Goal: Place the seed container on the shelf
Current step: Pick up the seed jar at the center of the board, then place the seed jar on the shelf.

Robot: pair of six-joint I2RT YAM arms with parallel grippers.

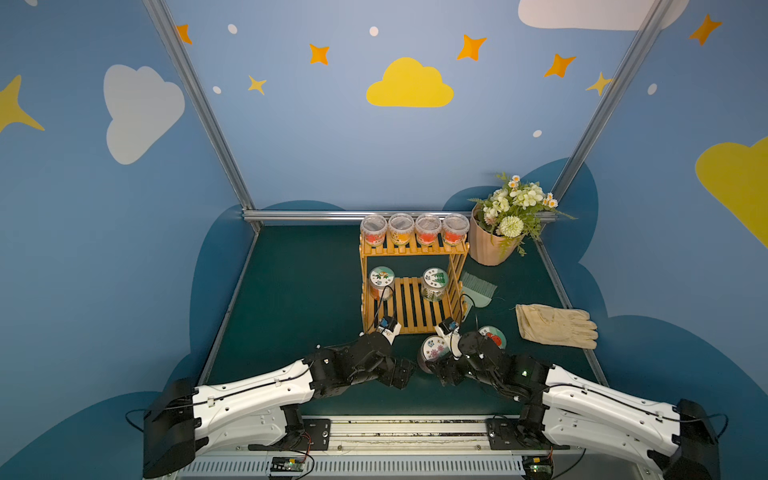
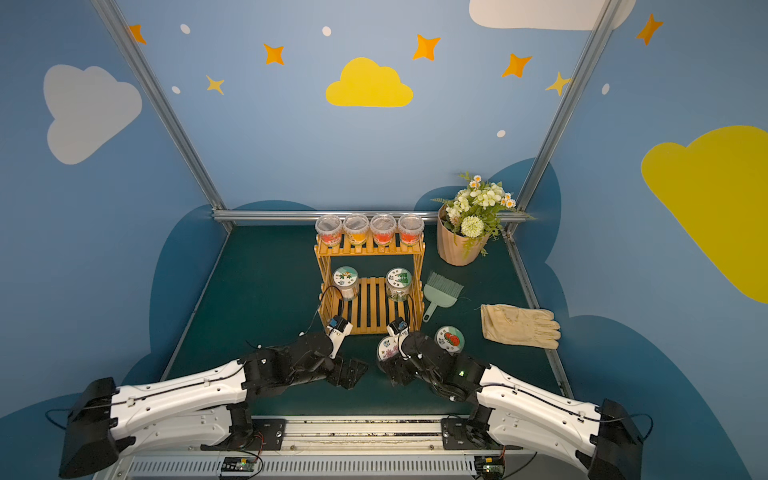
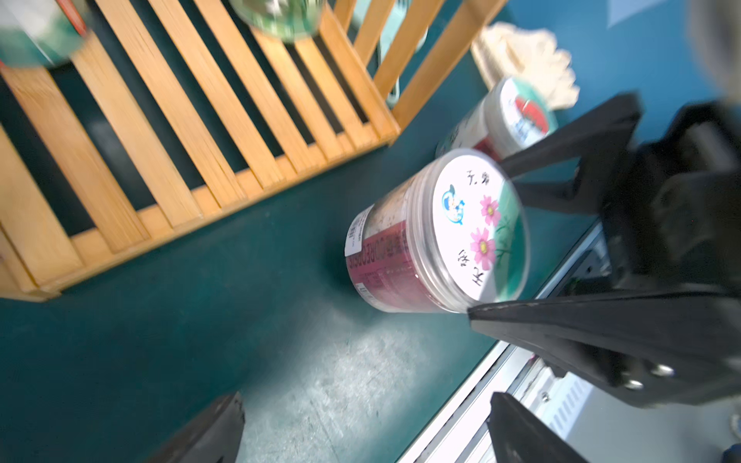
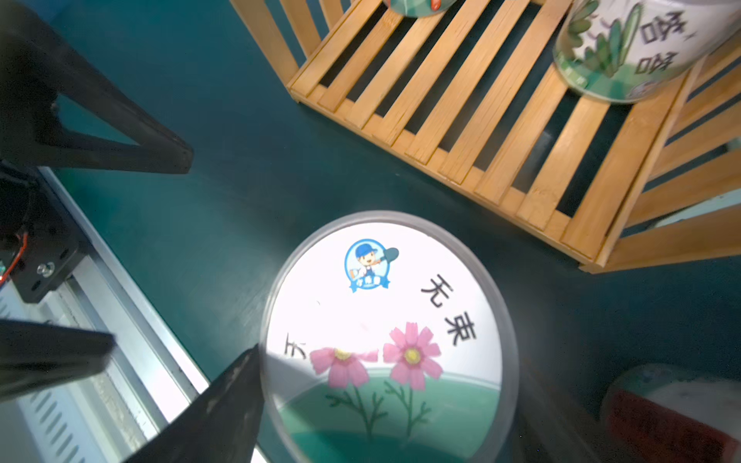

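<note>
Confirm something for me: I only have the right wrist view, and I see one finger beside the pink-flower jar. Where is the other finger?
Observer: In the left wrist view the right gripper straddles the pink-flower jar, with a finger on each side of the lid. I can't confirm contact.
Operator: Is there room on the top tier?
Observer: No. In a top view, four clear cups fill the top tier of the shelf from end to end.
</note>
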